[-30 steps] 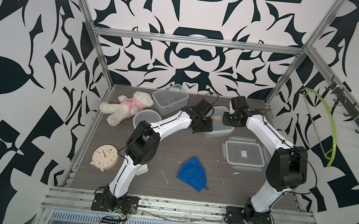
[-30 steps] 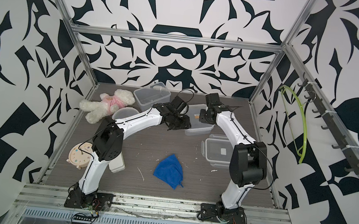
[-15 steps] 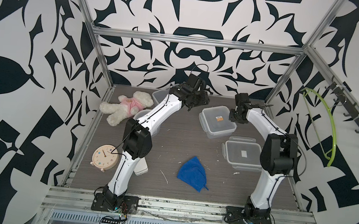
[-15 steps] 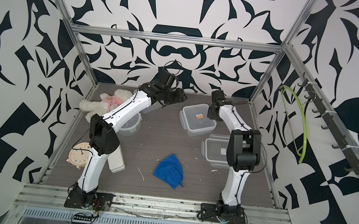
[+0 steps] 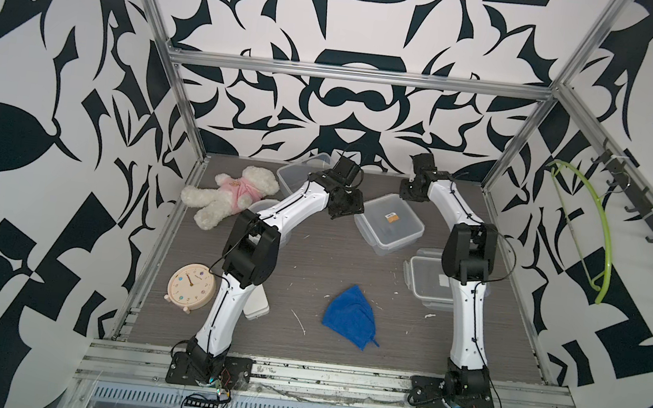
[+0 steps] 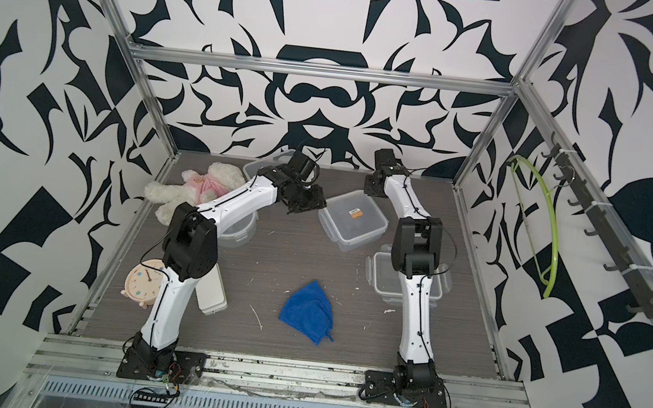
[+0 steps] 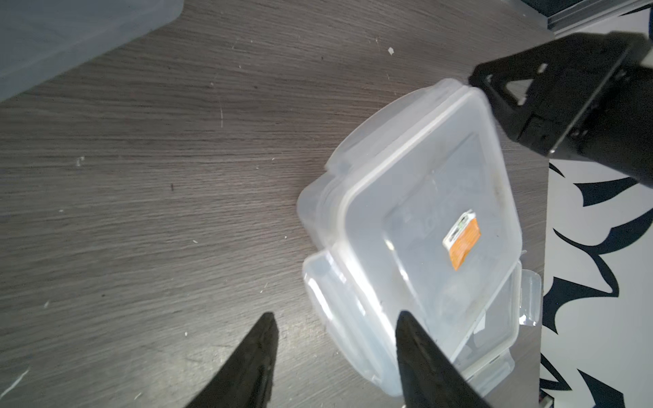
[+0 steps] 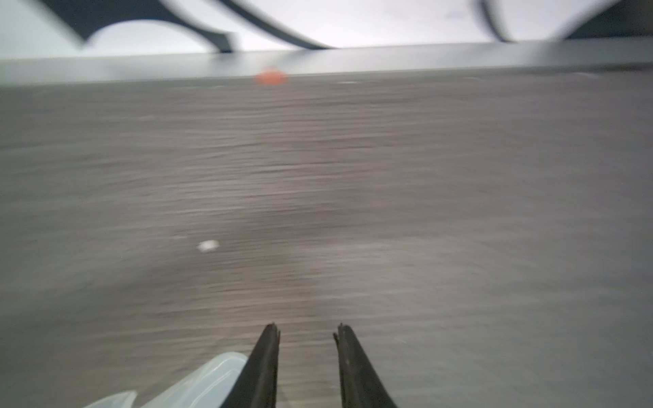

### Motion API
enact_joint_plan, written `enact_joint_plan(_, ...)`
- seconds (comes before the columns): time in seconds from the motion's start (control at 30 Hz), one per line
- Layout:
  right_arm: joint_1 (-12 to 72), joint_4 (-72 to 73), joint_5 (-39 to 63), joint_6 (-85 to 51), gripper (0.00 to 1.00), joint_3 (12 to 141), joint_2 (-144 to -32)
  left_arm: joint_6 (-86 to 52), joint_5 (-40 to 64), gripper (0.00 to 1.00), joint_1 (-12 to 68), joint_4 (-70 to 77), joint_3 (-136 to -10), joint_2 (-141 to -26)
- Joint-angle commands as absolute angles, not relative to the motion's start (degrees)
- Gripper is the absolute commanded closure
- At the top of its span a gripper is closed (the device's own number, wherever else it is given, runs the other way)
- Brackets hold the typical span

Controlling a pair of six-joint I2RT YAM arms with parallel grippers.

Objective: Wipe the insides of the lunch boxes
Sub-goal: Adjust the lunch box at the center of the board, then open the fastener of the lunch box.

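Note:
A clear rectangular lunch box (image 5: 389,225) (image 6: 352,220) (image 7: 424,229) with an orange sticker on its clipped lid sits at the middle back. My left gripper (image 5: 347,209) (image 6: 304,204) (image 7: 335,316) is open at its left edge, one finger over the lid's corner and the other over bare table. My right gripper (image 5: 410,189) (image 6: 372,187) (image 8: 307,326) is open and empty, low over the table behind that box. A second lidded lunch box (image 5: 427,281) (image 6: 385,281) lies partly behind the right arm. The round one (image 6: 236,230) sits under the left arm.
A blue cloth (image 5: 351,317) (image 6: 308,310) lies crumpled at the front middle. An open lidless clear tub (image 5: 299,172) stands at the back. A teddy bear (image 5: 233,196), a clock (image 5: 192,284) and a flat white case (image 5: 256,308) are on the left. A green hanger (image 5: 590,226) hangs on the right wall.
The right gripper left the sticker box. The left arm swung up toward the back, then came down at the box's left edge. The right gripper drew back toward the rear wall.

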State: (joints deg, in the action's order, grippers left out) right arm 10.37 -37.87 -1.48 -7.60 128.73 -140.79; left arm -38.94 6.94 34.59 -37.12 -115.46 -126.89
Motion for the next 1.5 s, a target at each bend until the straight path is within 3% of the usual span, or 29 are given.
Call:
enact_joint_plan(0.0,15.8,-38.9,10.3,-2.4,0.68,131.1,-140.0,-38.7,8.1,0.42,34.3,-36.1,-114.8,-121.6)
enact_joint_plan(0.13,16.3,-36.5,15.1,-4.2,0.66,128.0,-137.6,-39.4,8.8,0.42,34.3,-35.0,-112.7,-119.9)
enact_joint_plan(0.3,15.4,-34.4,9.2,-7.0,0.66,119.8,-127.3,-39.9,10.9,0.42,34.5,-34.8,-112.2,-119.8)
enact_joint_plan(0.6,12.3,-17.3,3.1,-17.1,0.56,76.9,-96.3,-39.9,13.3,0.42,37.7,-34.8,-112.1,-122.2)
enact_joint_plan(0.7,10.3,-8.5,10.5,-20.6,0.47,63.5,-90.9,-40.1,14.8,0.42,38.2,-35.2,-112.8,-124.3)
enact_joint_plan(0.87,3.1,21.2,38.2,-34.1,0.36,45.8,-90.6,-39.7,13.7,0.44,38.5,-36.0,-111.5,-126.6)
enact_joint_plan(1.03,2.4,33.5,46.9,-40.7,0.29,42.0,-94.9,-40.2,12.9,0.44,38.5,-35.2,-108.5,-127.4)
enact_joint_plan(1.07,2.4,36.5,47.9,-42.2,0.06,41.2,-95.7,-40.4,12.9,0.44,38.5,-35.2,-108.2,-127.8)
enact_joint_plan(1.1,2.2,38.6,48.6,-43.2,0.0,40.5,-96.4,-40.5,13.1,0.44,38.5,-35.1,-108.1,-128.1)
enact_joint_plan(1.27,2.3,46.4,50.4,-46.7,0.02,37.8,-99.5,-41.5,13.5,0.45,38.5,-34.9,-108.3,-130.2)
enact_joint_plan(1.47,2.3,51.1,52.4,-49.9,0.18,38.3,-104.5,-41.7,13.5,0.45,38.5,-35.0,-108.8,-131.9)
